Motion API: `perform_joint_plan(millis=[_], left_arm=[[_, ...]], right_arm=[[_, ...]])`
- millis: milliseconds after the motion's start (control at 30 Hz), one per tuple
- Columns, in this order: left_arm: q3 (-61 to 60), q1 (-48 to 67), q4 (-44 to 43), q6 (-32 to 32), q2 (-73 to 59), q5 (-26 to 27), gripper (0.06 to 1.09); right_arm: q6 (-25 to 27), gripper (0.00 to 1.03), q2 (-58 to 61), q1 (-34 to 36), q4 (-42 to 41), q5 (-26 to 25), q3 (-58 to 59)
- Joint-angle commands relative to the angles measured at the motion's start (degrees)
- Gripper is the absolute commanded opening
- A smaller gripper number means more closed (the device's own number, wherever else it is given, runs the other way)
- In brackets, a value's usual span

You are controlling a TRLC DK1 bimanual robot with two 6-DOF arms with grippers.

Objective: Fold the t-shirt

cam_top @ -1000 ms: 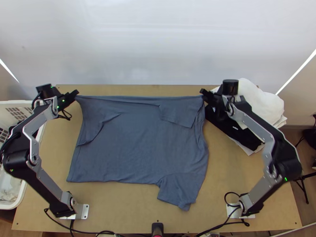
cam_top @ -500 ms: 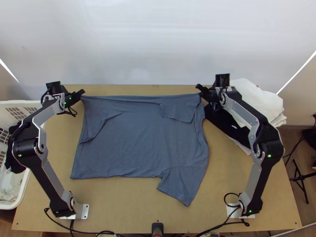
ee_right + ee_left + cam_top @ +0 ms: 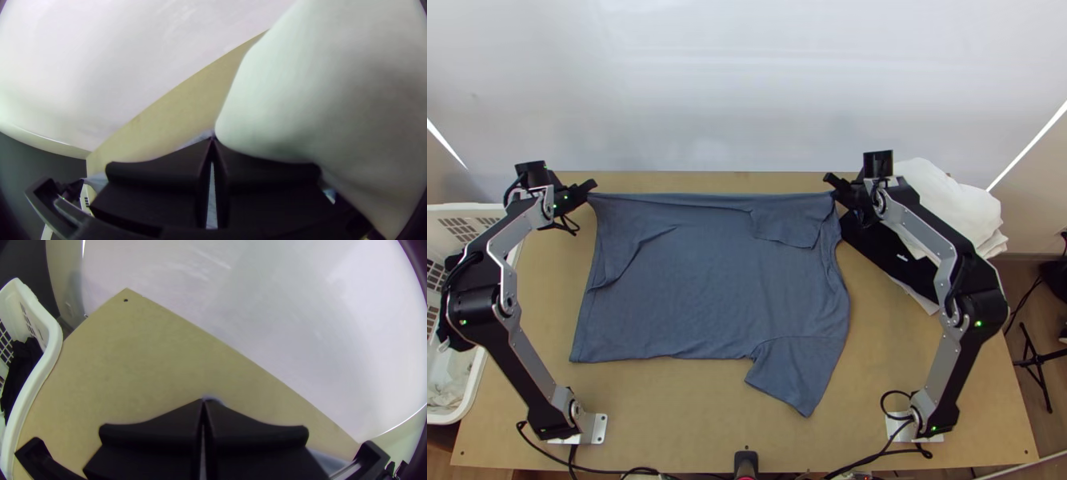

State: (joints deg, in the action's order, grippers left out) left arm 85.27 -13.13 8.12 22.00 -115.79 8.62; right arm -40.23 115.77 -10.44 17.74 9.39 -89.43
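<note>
The left gripper (image 3: 593, 186) and the right gripper (image 3: 829, 178), fingers pressed together, clamp the far corners of a blue T-shirt (image 3: 707, 280) lying across the wooden tabletop (image 3: 667, 416), one sleeve (image 3: 793, 372) angled toward the near edge. White cloths (image 3: 951, 196) lie piled beside the right arm; a white basket (image 3: 471, 392) flanks the left.

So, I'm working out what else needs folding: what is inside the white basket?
The white basket holds black cloth and pale cloth. In the top view, the left arm hides part of the inside, and anything beneath the cloths is covered.
</note>
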Motion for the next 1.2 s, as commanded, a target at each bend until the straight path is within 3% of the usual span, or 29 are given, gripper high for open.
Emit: perform_joint_plan(millis=[0,200,567,1167], left_arm=[[-3.98,-0.15,2.08,-1.52,5.84,3.86,0.09],[-6.17,-0.15,8.23,-6.53,7.77,4.03,0.09],[-12.33,-1.55,9.55,-11.01,11.72,4.30,0.09],[-16.72,-2.96,11.74,-17.34,11.99,5.00,0.09]], right_arm=[[0.06,0.03,-5.11,-0.11,-0.07,-0.33,4.17],[0.06,0.03,-9.51,-0.20,0.81,-0.25,7.16],[0.41,0.03,-18.03,-2.66,5.64,-0.33,16.13],[-0.29,0.03,-20.40,-5.30,2.04,-1.65,27.90]])
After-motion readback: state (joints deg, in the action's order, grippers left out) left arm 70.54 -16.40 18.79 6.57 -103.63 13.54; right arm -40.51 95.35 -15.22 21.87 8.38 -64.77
